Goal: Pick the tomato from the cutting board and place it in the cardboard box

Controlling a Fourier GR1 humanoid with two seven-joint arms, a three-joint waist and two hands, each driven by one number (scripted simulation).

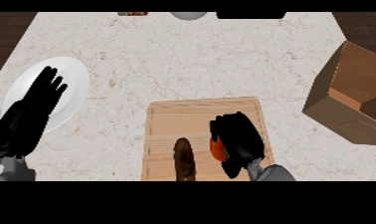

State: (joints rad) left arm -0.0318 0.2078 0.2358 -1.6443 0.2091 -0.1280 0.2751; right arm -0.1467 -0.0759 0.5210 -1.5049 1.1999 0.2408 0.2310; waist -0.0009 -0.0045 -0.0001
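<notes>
Our black right hand [236, 141] sits over the right part of the pale rectangular wooden cutting board [191, 118], its fingers curled round the small red-orange tomato [217, 151], of which only a sliver shows at the hand's left edge. Just to the left of it on the same board lies a dark brown elongated object [183, 161] that we cannot identify. The board rests on a light speckled stone counter [191, 58] with dark wood at its far corners. To the right, well apart from the board, stands the open brown cardboard box [349, 96]. Across the counter at the left, our black left hand [33, 113] rests with straight fingers over a round white plate [73, 76].
</notes>
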